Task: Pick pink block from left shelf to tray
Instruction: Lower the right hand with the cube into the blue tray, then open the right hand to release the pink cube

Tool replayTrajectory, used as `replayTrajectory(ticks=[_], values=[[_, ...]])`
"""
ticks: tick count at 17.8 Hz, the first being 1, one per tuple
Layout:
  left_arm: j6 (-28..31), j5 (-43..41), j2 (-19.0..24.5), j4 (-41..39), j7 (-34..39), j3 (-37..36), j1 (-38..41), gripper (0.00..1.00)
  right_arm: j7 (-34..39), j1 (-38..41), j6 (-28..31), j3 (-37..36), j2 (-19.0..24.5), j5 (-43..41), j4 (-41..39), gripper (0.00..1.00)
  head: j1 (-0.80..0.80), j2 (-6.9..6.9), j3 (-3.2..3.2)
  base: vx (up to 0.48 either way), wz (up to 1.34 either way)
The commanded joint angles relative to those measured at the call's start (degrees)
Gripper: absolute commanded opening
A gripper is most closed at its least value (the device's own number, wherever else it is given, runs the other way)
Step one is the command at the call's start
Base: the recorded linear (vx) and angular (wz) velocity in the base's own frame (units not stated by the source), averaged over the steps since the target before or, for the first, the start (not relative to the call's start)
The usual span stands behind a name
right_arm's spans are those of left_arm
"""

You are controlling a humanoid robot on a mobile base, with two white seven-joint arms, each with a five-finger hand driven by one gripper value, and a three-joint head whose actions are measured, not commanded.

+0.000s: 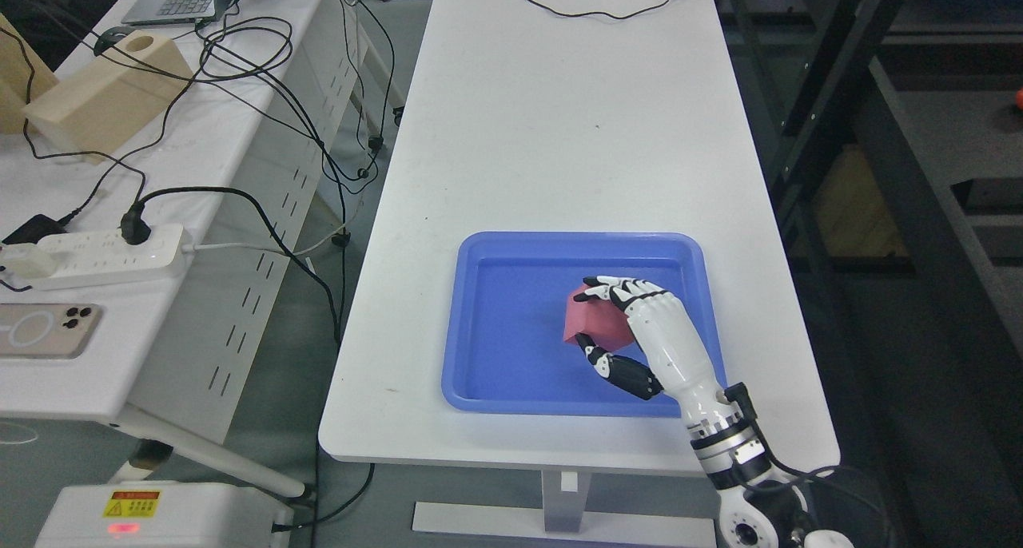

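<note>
Pink block (pixel 589 318) is in the right hand (pixel 639 332), over the inside of the blue tray (pixel 479 324), right of the tray's middle. Fingers (pixel 619 290) curl over the block's top edge, thumb (pixel 615 367) presses from below, toward the tray's near rim, so the hand is closed around it. Block shows on the tray-centre side of the palm, tilted, one corner pointing at the tray's left wall. Cannot tell if it touches the tray floor or hangs just above it. Right forearm crosses the tray's near right corner, coming in from the lower right. Tray holds nothing else visible; rest of its floor is bare blue. Tray sits on the white table (pixel 559 117), at its near end, near rim close to the table edge. Far beyond the tray, a black cable (pixel 595 13) lies on the table's far end.
</note>
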Motion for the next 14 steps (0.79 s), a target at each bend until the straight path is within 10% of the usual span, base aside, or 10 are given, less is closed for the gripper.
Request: replayTrajectory(ticks=[1, 14], values=[[0.0, 0.0, 1.0, -1.0, 0.0, 0.0, -1.7, 1.0, 1.0, 0.1, 1.4, 1.2, -1.0, -1.0, 1.4, 0.49, 0.0, 0.0, 0.0, 0.022, 0.0], [0.0, 0.0, 1.0, -1.0, 0.0, 0.0, -1.7, 1.0, 4.3, 0.1, 5.2, 0.3, -1.0, -15.6, 0.9, 0.99, 0.0, 0.0, 0.0, 0.0, 0.0]])
